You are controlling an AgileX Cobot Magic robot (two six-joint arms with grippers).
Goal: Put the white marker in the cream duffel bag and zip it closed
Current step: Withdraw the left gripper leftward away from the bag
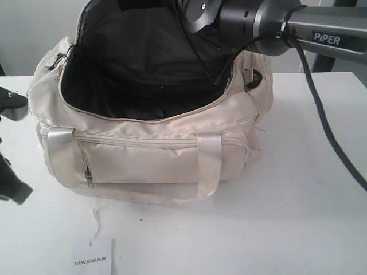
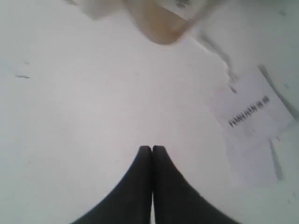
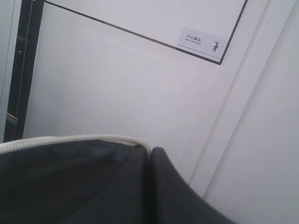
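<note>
The cream duffel bag (image 1: 149, 154) stands on the white table with its top wide open, showing dark lining. Its top flap is lifted up at the back. My right gripper (image 3: 150, 151) is shut on the flap's zipper edge (image 3: 70, 139), holding it up, and the right arm (image 1: 258, 23) reaches in from the upper right. My left gripper (image 2: 152, 148) is shut with nothing in it, hovering over bare table to the left of the bag, whose corner (image 2: 161, 25) shows ahead of it. The white marker is out of view.
A white "TONLION" paper card (image 1: 94, 260) lies near the table's front edge, also seen as the card (image 2: 254, 112) in the left wrist view. Dark parts of the left arm (image 1: 12, 106) stand at the left edge. The right arm's cable (image 1: 327, 132) hangs right of the bag.
</note>
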